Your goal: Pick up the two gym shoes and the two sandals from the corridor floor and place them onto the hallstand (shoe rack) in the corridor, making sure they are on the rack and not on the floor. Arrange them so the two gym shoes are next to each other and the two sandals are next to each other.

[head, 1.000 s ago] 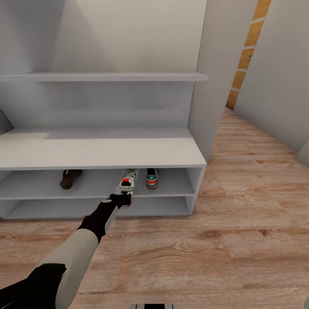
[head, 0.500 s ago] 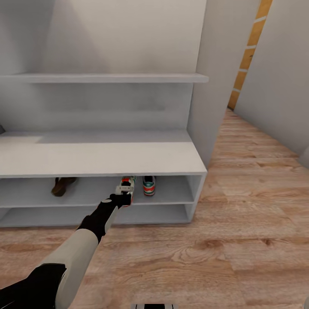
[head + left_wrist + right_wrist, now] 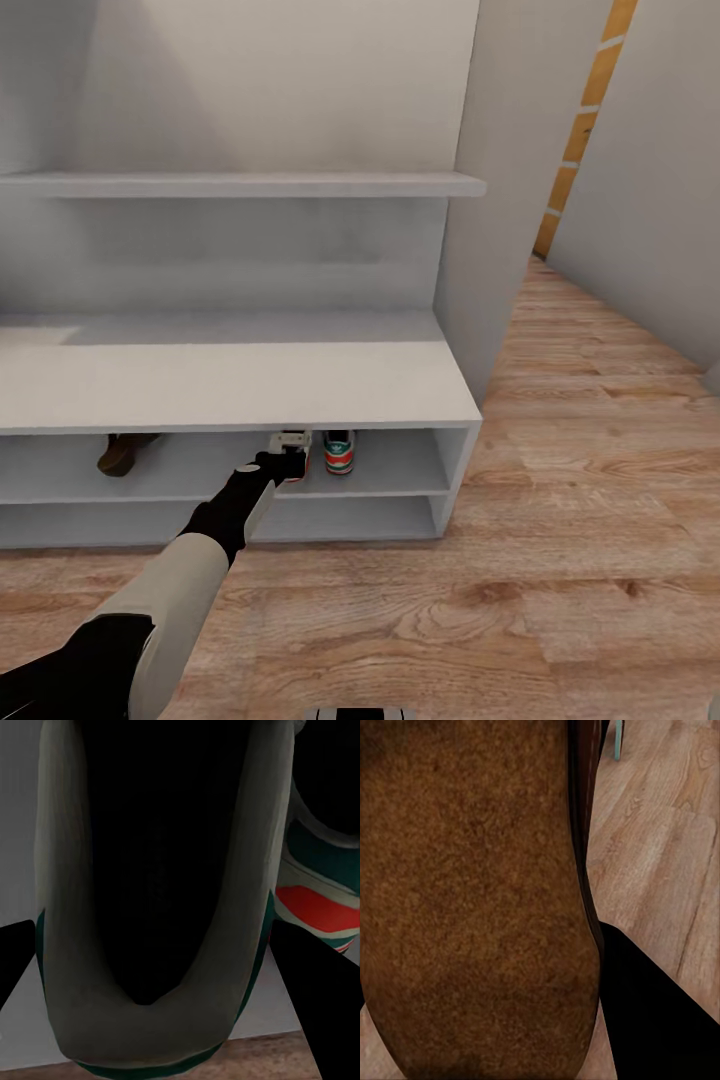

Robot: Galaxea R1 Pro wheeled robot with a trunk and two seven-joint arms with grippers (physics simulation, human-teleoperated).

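Left gripper point(image 3: 291, 447) has pushed its held white green-striped sneaker point(image 3: 150, 1020) deeper onto pale grey shoe rack point(image 3: 240, 385) beside its mate point(image 3: 338, 455); release likely next

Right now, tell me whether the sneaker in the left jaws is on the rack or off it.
On it: the sneaker sits on the rack's upper open shelf beside its mate, heel at the front edge.

A home corridor, it seems: a pale hallstand point(image 3: 240, 385) stands on wood-plank floor point(image 3: 560, 540) against grey walls, with gym shoes point(image 3: 338, 452) and a dark sandal point(image 3: 120, 452) on its upper open shelf.
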